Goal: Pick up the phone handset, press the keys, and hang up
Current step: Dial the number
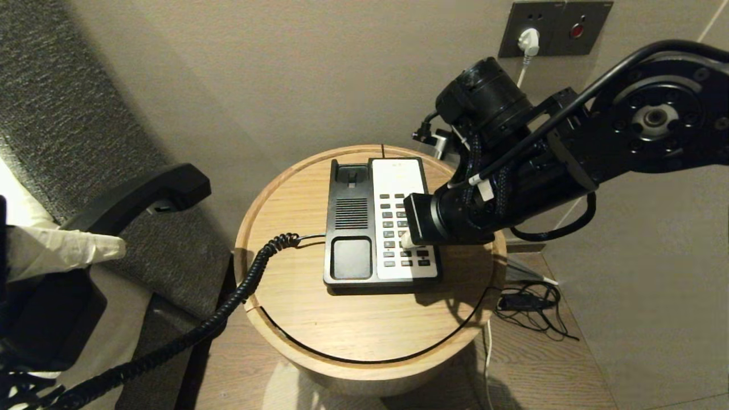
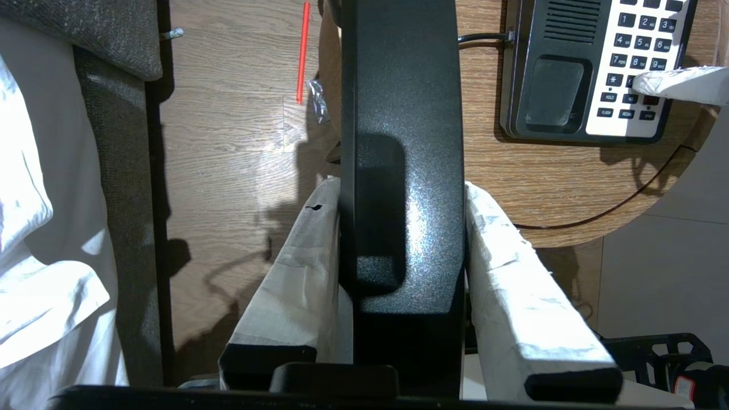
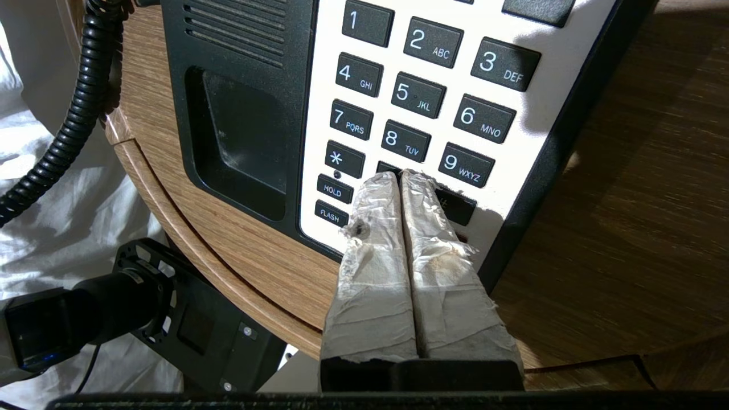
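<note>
Your round wooden side table [image 1: 296, 319] stands by a beige wall [image 1: 285, 68]. Left end effector [image 2: 401, 228] grasps the phone handset [image 2: 398, 142] aloft. Right end effector [image 3: 401, 182], clenched, touches the phone base [image 3: 239, 114] keypad.

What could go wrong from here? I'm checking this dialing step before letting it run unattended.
1. The right gripper, fingers shut together, sits at the key below 8, close to the star and hash keys; a small drift could press the wrong key.
2. The left gripper holds the handset off the table's side, its coiled cord draped over the table edge; pulling further could drag the phone base.
</note>
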You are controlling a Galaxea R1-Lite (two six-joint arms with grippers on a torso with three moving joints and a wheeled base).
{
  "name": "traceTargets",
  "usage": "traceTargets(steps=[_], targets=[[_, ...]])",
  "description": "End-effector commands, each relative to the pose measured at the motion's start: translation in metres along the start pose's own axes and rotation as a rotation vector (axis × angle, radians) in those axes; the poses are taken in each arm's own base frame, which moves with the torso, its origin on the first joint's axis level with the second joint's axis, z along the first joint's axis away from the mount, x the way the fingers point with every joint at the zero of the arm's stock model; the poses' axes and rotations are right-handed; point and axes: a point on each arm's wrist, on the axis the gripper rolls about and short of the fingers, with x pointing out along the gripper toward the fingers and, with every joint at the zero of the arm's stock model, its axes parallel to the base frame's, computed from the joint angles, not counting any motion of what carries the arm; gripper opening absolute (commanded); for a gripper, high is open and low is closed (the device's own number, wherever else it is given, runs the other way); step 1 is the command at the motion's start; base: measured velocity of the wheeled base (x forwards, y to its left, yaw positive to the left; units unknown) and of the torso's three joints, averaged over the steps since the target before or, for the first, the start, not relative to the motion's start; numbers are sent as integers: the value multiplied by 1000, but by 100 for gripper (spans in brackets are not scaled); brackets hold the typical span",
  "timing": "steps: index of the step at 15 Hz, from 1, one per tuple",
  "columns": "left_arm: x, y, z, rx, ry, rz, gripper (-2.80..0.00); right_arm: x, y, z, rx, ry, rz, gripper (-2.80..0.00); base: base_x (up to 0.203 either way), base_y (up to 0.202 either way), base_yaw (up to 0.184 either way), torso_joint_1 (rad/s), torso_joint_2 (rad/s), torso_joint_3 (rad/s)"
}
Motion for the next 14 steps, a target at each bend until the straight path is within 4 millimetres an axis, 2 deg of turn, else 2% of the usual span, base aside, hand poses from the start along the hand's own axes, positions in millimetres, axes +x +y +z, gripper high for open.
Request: traceTargets(steps=[1,6,10,14], targets=[[0,0,0,-2,2,5,-280,-4,1,1,3,-9,5,-280,0,0,0,0,0,0],[0,0,0,-2,2,7,-280,-22,2,3,7,-44,23,-280,0,0,0,0,0,0],[1,0,0,-3,1,9,-280,-23,1,3,11,-45,19,-280,0,0,0,0,0,0],[0,1,0,-3,1,9,-280,-19,-11,8,35,-49,-8,-280,0,0,0,0,0,0]])
